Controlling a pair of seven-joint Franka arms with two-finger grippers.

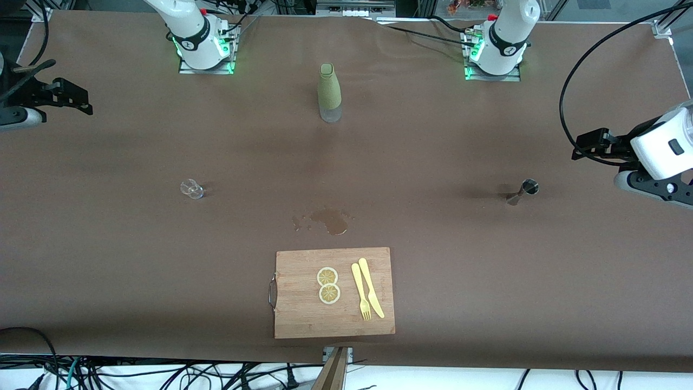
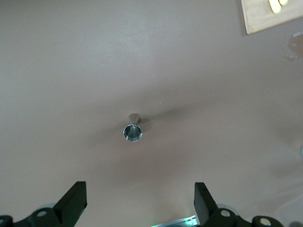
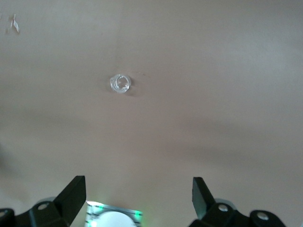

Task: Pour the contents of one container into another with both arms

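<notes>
Both my claws hang wide and empty, left gripper [image 2: 137,201] over the metal jigger [image 1: 524,191], right gripper [image 3: 137,198] over the small glass [image 1: 191,189]: both tip easily if nudged.

Two white jointed arms [image 1: 506,38] with black bands, green-lit bases on metal plates, a bit of red by the right-hand one, trailing black cables. Black two-finger left gripper [image 2: 140,201] and right gripper [image 3: 138,198], angular, wedge-tipped.
</notes>
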